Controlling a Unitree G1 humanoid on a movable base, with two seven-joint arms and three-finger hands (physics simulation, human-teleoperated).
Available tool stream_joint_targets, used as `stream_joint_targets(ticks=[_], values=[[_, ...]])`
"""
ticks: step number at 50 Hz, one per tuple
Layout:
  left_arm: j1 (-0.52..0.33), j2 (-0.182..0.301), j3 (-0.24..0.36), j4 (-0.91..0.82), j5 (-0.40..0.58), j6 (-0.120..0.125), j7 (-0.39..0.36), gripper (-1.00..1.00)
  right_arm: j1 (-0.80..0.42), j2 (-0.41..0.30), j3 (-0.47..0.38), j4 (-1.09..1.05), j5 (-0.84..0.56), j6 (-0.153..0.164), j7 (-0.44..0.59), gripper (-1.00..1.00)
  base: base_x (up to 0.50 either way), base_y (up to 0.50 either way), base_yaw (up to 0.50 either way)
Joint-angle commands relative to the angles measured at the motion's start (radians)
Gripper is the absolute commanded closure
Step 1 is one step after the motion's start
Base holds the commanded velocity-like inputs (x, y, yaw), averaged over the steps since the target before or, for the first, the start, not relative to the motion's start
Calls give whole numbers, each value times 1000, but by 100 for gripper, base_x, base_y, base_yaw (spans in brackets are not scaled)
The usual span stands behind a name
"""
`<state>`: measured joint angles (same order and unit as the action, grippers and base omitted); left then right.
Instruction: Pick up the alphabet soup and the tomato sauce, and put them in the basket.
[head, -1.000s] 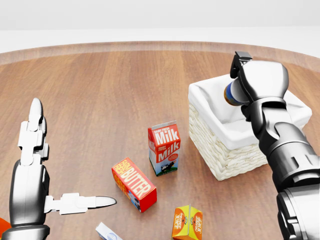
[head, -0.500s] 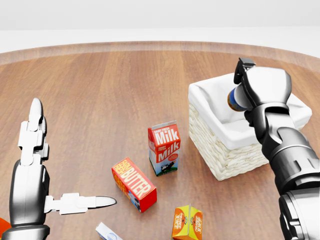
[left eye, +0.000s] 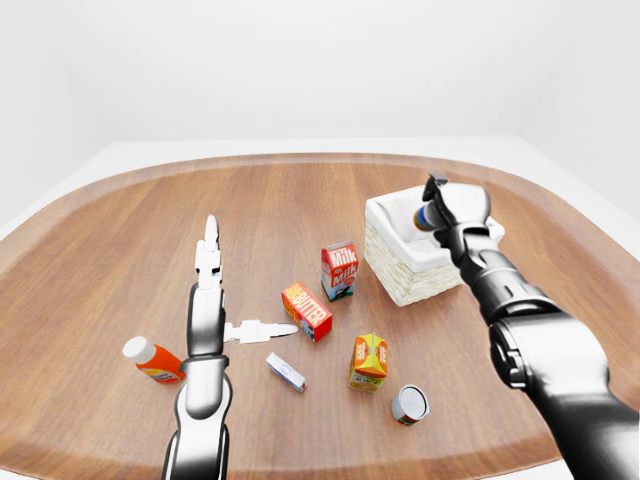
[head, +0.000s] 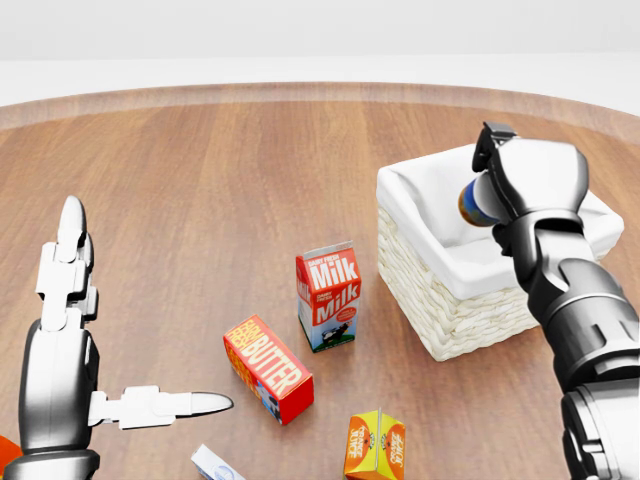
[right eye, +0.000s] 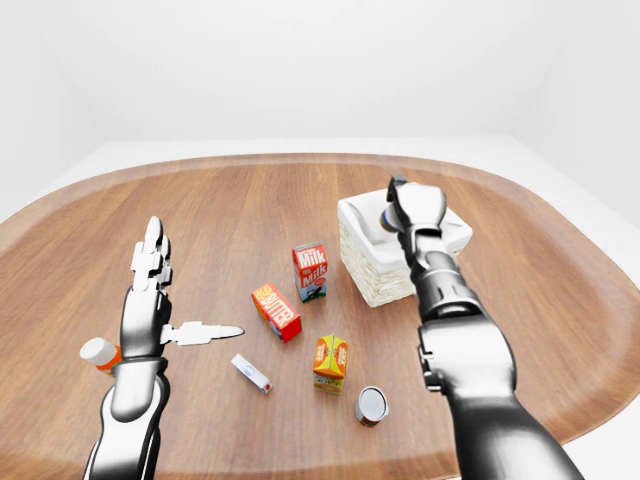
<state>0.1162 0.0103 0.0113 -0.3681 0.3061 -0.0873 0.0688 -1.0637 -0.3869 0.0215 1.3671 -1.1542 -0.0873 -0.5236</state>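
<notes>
Left-eye view: the right hand (left eye: 447, 210) is closed round a can (left eye: 424, 217) over the white-lined basket (left eye: 400, 275); another can (left eye: 409, 404) stands on the table (left eye: 100, 260) near the lower edge, below an orange carton (left eye: 369, 360).

Head view: the left hand (head: 75, 340) is spread open, empty, well left of the milk carton (head: 329, 296) and butter box (head: 267, 368).

Right-eye view: the held can is mostly hidden – which of the two it is, I cannot tell.

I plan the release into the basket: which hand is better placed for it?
The right hand: it holds a can over the basket. The left hand is open, far toward the view's left.
</notes>
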Motion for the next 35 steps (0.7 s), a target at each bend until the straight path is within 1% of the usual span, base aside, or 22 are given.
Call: stream_joint_targets(ticks=[1,2,3,4,24,35], values=[[1,1,1,-5,0,0,-1,-100,-7,-7,-16,-12,-9,0,0,12,0,0,0],[1,1,1,-5,0,0,-1,-100,-8,-7,-15,-13,-9,0,0,-18,0,0,0],[1,1,1,-5,0,0,-1,-100,-9,-8,-16,-14,-9,0,0,-73,0,0,0],[1,0,1,-5,0,0,-1,-100,-9,-8,-16,-14,-8,0,0,-100,0,0,0],[1,1,1,-4,0,0,-1,-100,2,-8,-14,-11,-15,0,0,-100,0,0,0],[1,1,1,-5,0,0,-1,-100,-15,-18,-18,-19,-3,0,0,-100,0,0,0]])
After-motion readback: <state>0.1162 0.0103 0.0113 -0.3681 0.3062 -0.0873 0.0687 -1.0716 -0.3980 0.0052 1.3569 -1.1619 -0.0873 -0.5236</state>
